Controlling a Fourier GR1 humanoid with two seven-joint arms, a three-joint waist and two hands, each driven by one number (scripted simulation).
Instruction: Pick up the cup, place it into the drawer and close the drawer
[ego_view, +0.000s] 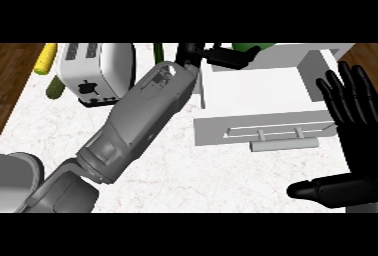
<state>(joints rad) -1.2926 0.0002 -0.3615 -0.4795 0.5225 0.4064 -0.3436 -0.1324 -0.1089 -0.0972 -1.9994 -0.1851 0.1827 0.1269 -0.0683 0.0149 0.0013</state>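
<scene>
My left hand (221, 54) is at the top centre of the frame, reached across the counter (170, 165) to the back edge of the open drawer (258, 100). Its fingers are curled round a green cup (249, 47), of which only a green patch shows just above the hand. Judgement: pick-up done; the cup sits over the drawer's rear rim, not yet set inside. The drawer's white interior shows nothing in it; its front panel and handle (284, 145) face the lower centre-right. Left to do: lower, release, then push the drawer shut. My right hand (353, 120) rests at the right edge, fingers straight and spread. A toaster (92, 72) stands upper left.
</scene>
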